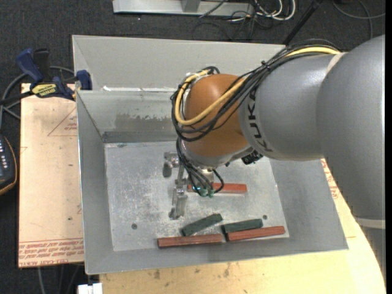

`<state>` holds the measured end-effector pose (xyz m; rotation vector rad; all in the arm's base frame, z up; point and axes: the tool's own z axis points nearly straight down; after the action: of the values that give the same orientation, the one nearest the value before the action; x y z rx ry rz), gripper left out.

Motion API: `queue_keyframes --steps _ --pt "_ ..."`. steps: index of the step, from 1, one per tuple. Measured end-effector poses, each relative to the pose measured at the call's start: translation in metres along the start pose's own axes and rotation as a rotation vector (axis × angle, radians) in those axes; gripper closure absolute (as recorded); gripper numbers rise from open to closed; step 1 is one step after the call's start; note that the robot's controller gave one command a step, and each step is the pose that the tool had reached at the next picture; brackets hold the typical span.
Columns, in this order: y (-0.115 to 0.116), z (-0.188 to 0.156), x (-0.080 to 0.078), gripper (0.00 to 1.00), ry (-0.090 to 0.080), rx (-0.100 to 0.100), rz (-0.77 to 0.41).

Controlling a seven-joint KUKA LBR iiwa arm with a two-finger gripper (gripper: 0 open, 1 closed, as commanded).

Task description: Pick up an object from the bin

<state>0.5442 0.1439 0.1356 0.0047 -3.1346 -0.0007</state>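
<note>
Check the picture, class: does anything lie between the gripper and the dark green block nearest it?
Nothing visible does. The gripper sits over bare floor of the grey metal bin, and the dark green rectangular block lies just beside it. The long reddish-brown flat stick lies beyond the block.

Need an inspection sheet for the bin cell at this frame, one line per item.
Surface: bin floor is bare grey metal, scuffed.
Job's things: short red bar mid-bin; two green bars nearer the front; two long red bars along the front wall.
Clutter: blue clamp at the bin's back-left corner; a meter at the left edge.
Grippers: end effector hangs over bare floor, left of the short red bar; open or shut cannot be told.
Cables: yellow and black arm cables loop over the orange wrist cover; loose floor cables beyond the bin.
Surroundings: dark floor; metal stand base behind the bin.
</note>
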Motion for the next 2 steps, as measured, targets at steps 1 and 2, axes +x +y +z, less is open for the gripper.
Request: queue_keyframes --steps 1,2 --pt "0.005 0.062 0.058 0.0 -0.032 -0.003 -0.283" --pt "-0.11 0.035 0.051 0.0 -0.01 0.004 -0.18"
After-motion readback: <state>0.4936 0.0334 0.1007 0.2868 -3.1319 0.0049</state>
